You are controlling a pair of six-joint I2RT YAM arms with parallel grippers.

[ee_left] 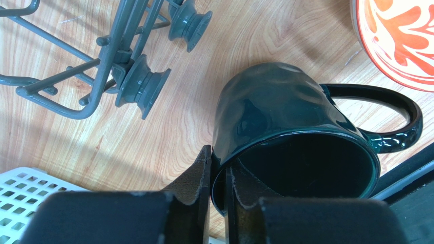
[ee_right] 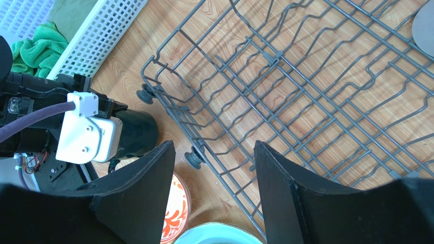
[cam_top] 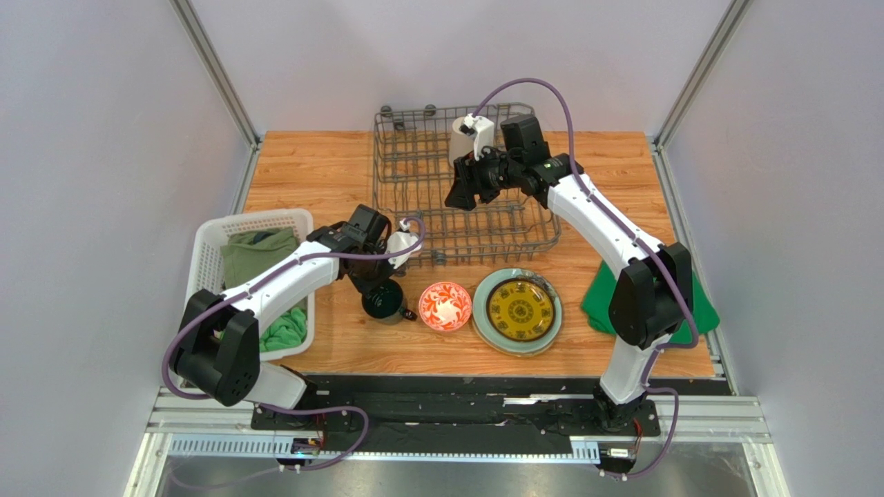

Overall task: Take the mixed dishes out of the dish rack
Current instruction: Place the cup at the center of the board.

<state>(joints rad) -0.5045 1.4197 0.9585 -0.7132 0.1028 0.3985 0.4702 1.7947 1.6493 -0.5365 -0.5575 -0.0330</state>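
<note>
Left jaws pinching rim of dark teal mug [ee_left: 285, 117], which is standing on desk [ee_left: 127, 147] off near-left corner of dish rack [ee_right: 305, 76], beside red-and-white bowl [ee_left: 402, 40]. Right jaws hanging open, empty, over rack. Risk: inner pad snagging rim while lifting away, tipping mug into bowl.

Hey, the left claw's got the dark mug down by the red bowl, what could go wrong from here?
The left claw pinches the dark teal ceramic mug by its rim, one finger inside; lifting off crookedly might tip it.
The small red-and-white bowl sits close beside, so a toppled mug could hit it.
The right claw hangs open over the dark grey wire dish rack; descending, it might snag the tines.
</note>
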